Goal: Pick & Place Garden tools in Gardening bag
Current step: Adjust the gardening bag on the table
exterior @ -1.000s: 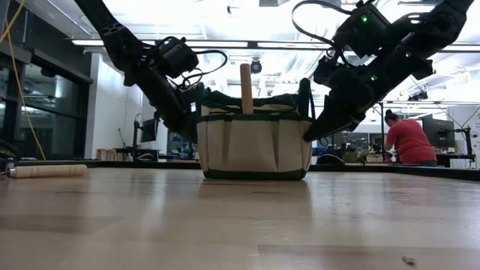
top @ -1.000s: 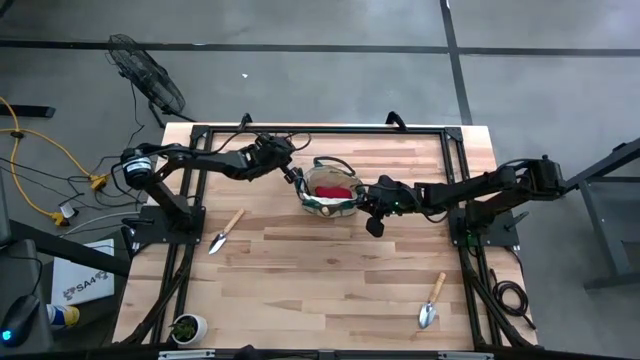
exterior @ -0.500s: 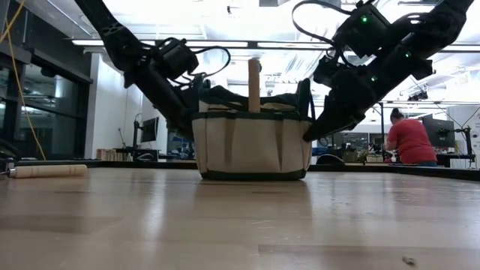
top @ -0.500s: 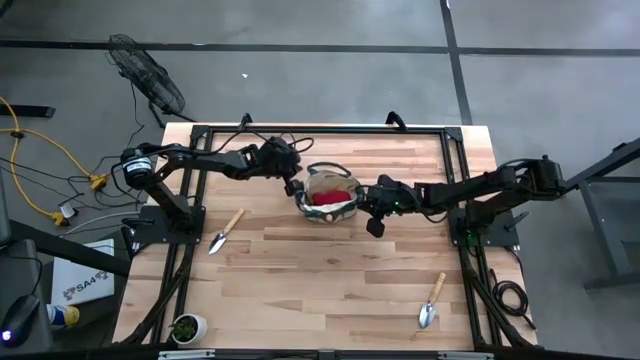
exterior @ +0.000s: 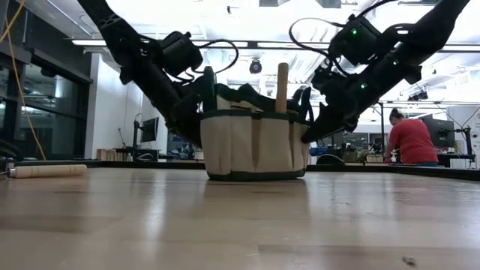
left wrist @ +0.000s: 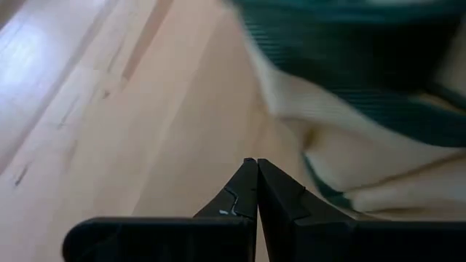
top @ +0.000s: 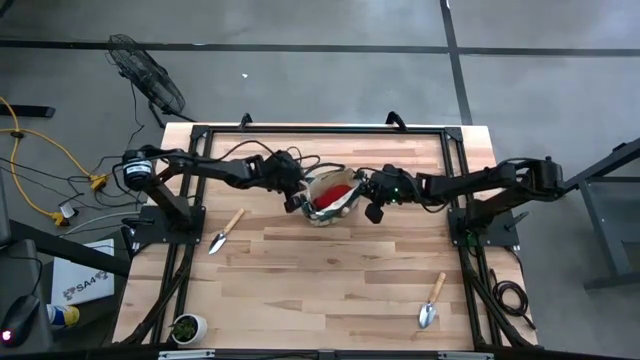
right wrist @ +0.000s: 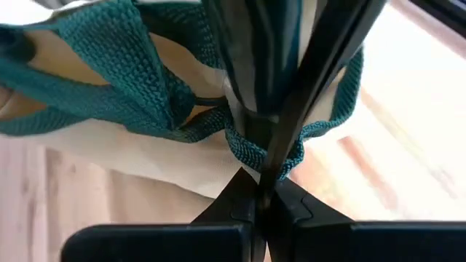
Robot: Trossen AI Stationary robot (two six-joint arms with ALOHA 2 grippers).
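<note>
The beige canvas gardening bag with dark green trim [exterior: 253, 142] hides all but 1 upright wooden handle [exterior: 282, 87]; its contents stay indistinct.

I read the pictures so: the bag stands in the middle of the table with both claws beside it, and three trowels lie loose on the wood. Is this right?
Not quite: the high view shows two trowels loose on the wood, not three, one trowel on the left and one trowel at the front right. The rest holds: the bag stands mid-table, with the left claw and the right claw beside it.
</note>
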